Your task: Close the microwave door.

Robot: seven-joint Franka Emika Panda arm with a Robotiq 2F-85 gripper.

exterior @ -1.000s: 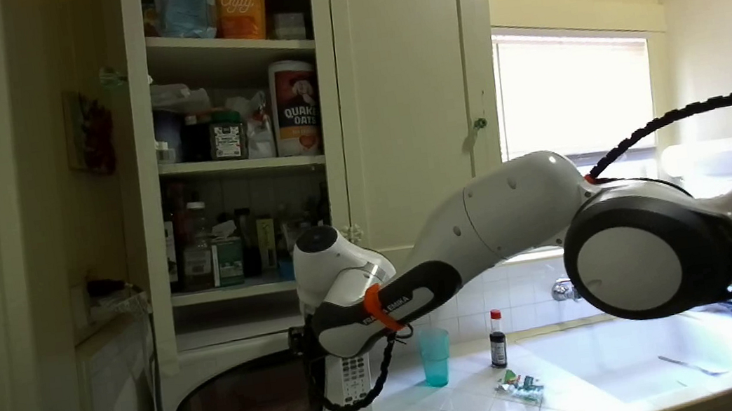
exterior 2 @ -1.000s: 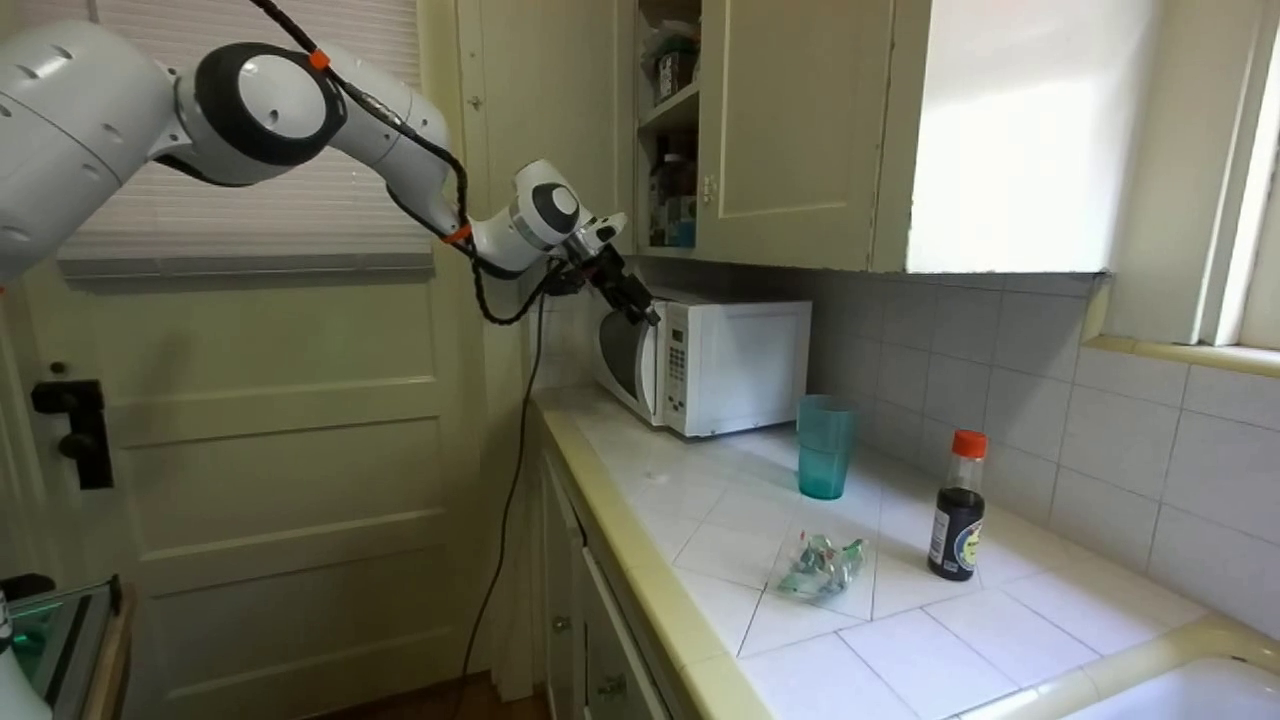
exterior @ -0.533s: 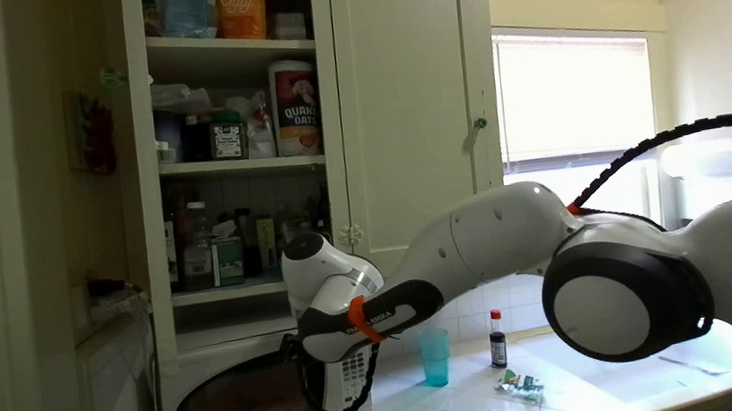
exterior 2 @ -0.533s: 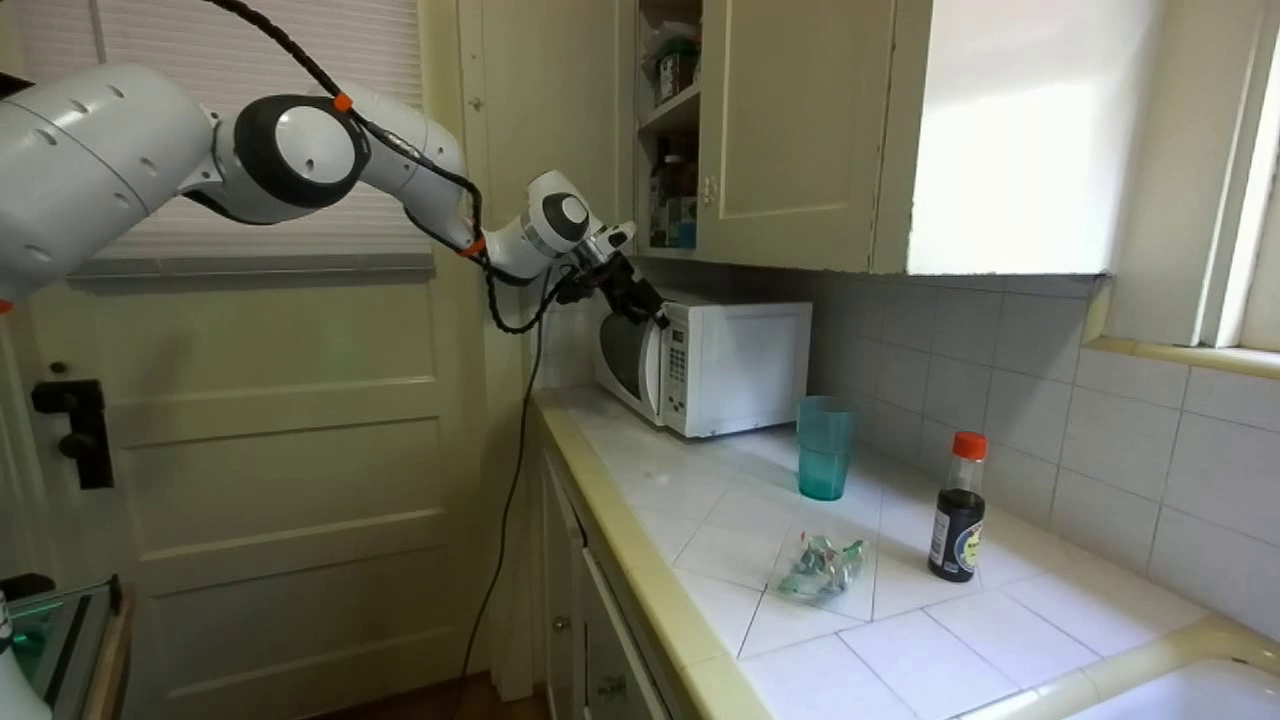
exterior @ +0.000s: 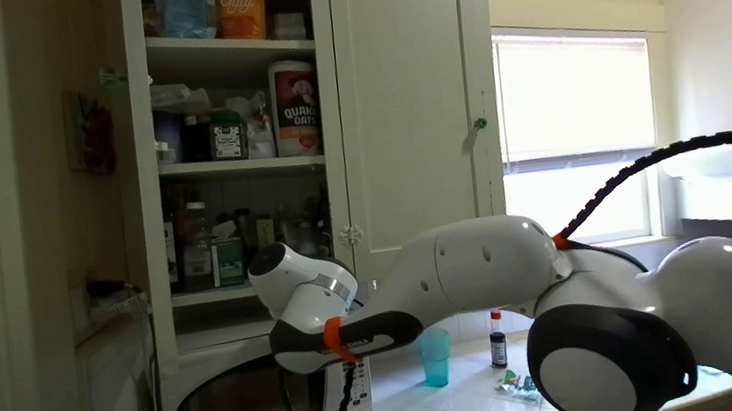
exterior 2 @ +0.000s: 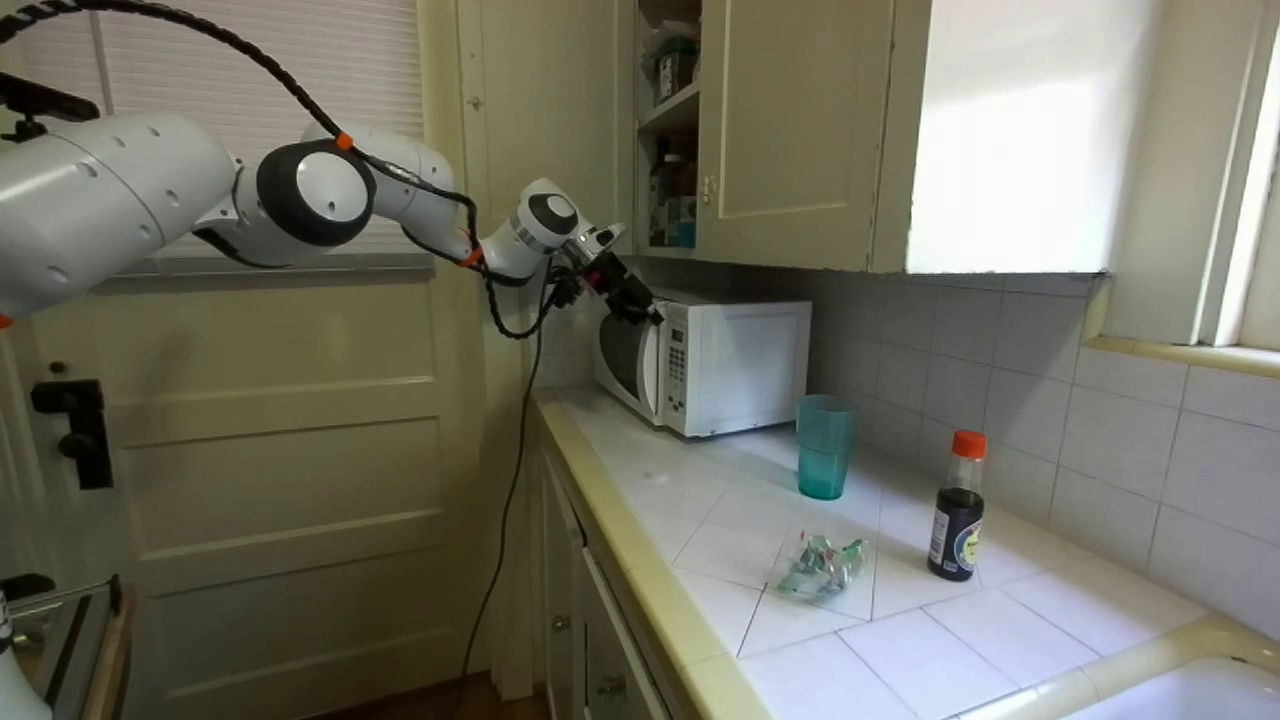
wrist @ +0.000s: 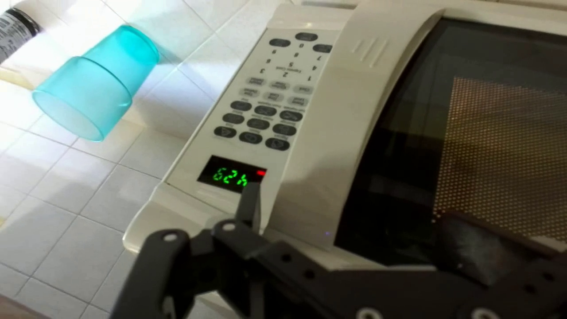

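Arm (exterior: 487, 264) sits lower in both exterior views than in the earlier frame, and its wrist (exterior: 304, 274) is shifted farther over the microwave door (wrist: 407, 133).

Gripper (wrist: 354, 219) is at the upper front of the microwave (exterior 2: 750, 360), pointing down at a slant. Jaws spread wide. In wrist view one finger (wrist: 250, 208) overlaps the lit display (wrist: 221, 175), the other is in front of the door glass (wrist: 496, 146). Contact with either: can't tell.

Door location: front of the microwave, white edge right beside the button panel (wrist: 274, 88). Looks flush; can't tell if it's latched. Display has green digits, upside down in wrist view, small red light in the corner.

Next out, on the white tiled counter (exterior 2: 740, 545): teal cup (exterior 2: 825, 450) upright, near the microwave's panel side. Also a crumpled clear-and-green packet (exterior 2: 825, 568), lying, and a red-capped bottle (exterior 2: 957, 520), upright. Packet and bottle are near each other, both apart from the cup. All three in the same spots as before.

Above: cream cabinet (exterior: 407, 87), shelves exposed on one side with an oats canister (exterior: 295, 109), jars and bags. Far back in an exterior view: bright window (exterior: 578, 206), blind (exterior: 574, 93) partly down.
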